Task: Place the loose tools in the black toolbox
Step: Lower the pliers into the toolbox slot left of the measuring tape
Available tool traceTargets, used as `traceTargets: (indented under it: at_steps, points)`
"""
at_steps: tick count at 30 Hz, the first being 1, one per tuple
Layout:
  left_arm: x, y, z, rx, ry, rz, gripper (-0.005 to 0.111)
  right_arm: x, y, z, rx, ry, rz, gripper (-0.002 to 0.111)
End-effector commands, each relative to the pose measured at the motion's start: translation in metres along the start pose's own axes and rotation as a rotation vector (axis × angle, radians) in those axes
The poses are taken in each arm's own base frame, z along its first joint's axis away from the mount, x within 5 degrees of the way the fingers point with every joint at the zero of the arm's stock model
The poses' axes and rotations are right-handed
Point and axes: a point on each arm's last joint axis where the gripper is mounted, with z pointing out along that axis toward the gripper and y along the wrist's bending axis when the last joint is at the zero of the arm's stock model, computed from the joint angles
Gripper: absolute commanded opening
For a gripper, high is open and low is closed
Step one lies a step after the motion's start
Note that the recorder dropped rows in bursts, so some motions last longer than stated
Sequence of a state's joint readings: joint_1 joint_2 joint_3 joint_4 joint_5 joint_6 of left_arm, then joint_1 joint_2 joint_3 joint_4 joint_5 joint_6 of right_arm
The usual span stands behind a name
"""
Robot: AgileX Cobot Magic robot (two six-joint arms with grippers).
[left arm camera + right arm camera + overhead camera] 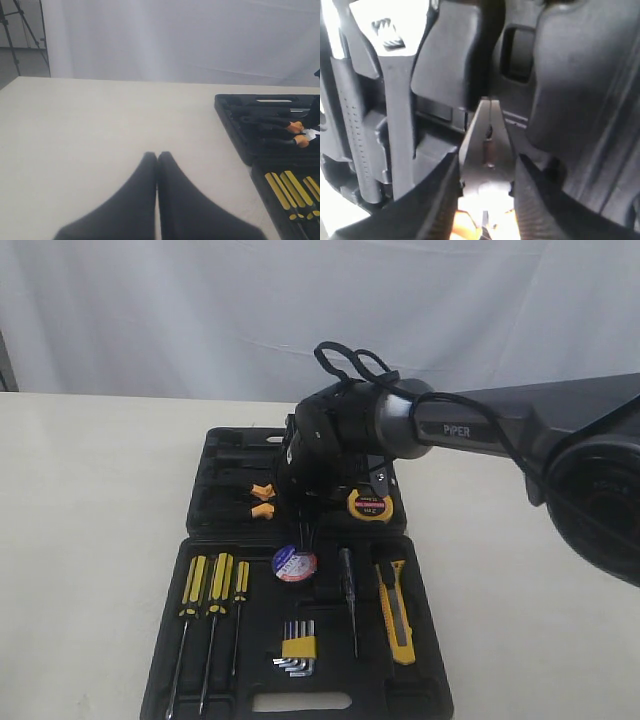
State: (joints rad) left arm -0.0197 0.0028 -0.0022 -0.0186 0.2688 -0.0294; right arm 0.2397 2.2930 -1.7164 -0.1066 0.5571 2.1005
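The black toolbox lies open on the table, both halves flat. My right gripper reaches down into its far half and is shut on the orange-black pliers. In the right wrist view the steel head of the pliers sits between the fingers, over the moulded recesses. The yellow tape measure rests in the far half beside the gripper. The tape roll and the utility knife lie in the near half. My left gripper is shut and empty over bare table, left of the toolbox.
Yellow-handled screwdrivers, a hex key set and a thin dark driver fill the near half. A grey wrench sits in a recess next to the pliers. White curtain behind the table.
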Motion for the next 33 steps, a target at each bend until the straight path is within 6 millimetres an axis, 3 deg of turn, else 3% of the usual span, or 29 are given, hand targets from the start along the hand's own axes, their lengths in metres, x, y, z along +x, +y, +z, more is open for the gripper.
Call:
traceTargets:
  at_steps: [1,2,4,10,15,17,21,24,29,33]
  points:
    - [0.001,0.000,0.000,0.003,0.000,-0.003,0.000,-0.001,0.001,-0.003,0.009,-0.006,0.006,0.026]
    - [0.001,0.000,0.000,0.003,0.000,-0.003,0.000,0.000,0.002,-0.003,-0.002,-0.003,0.001,0.044]
    - [0.001,0.000,0.000,0.003,0.000,-0.003,0.000,0.000,0.004,-0.003,-0.019,-0.003,-0.013,0.064]
    - [0.001,0.000,0.000,0.003,0.000,-0.003,0.000,0.000,0.004,-0.004,-0.024,-0.003,-0.017,0.066]
    - [0.001,0.000,0.000,0.003,0.000,-0.003,0.000,0.007,0.021,-0.023,-0.146,0.054,-0.030,0.066]
    - [0.001,0.000,0.000,0.003,0.000,-0.003,0.000,0.010,0.023,-0.032,-0.168,0.053,-0.088,0.058]
    - [0.001,0.000,0.000,0.003,0.000,-0.003,0.000,0.015,0.023,-0.046,-0.157,0.024,-0.284,0.021]
    - [0.001,0.000,0.000,0.003,0.000,-0.003,0.000,0.014,0.026,-0.057,-0.161,-0.023,-0.553,0.000]
    - [0.001,0.000,0.000,0.003,0.000,-0.003,0.000,0.012,0.029,-0.066,-0.156,-0.097,-1.025,0.000]
    - [0.001,0.000,0.000,0.003,0.000,-0.003,0.000,0.008,0.027,-0.072,-0.082,-0.124,-1.262,0.000]
